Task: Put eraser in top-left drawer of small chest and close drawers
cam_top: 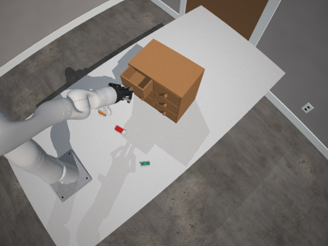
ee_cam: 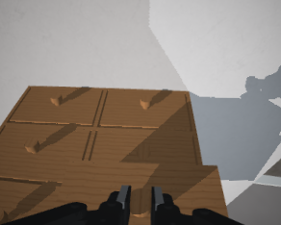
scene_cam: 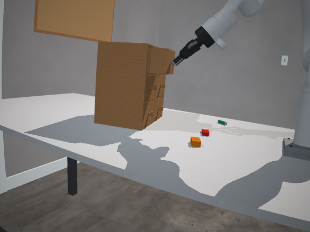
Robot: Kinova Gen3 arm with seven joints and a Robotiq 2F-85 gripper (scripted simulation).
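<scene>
The small wooden chest (cam_top: 168, 75) stands mid-table; it also shows in the exterior view (scene_cam: 124, 85) and the wrist view (ee_cam: 102, 135). Its top-left drawer (cam_top: 136, 80) is pulled partly out and looks empty. My gripper (cam_top: 129, 93) (scene_cam: 175, 61) is shut on that drawer's knob (ee_cam: 140, 212), level with the top row. The other drawers sit pushed in. The eraser (cam_top: 120, 129), red with a white end, lies on the table in front of the chest, apart from my gripper; it also shows in the exterior view (scene_cam: 205, 132).
A small green object (cam_top: 145, 163) lies nearer the table's front edge. The arm's base plate (cam_top: 71, 176) is at the near left corner.
</scene>
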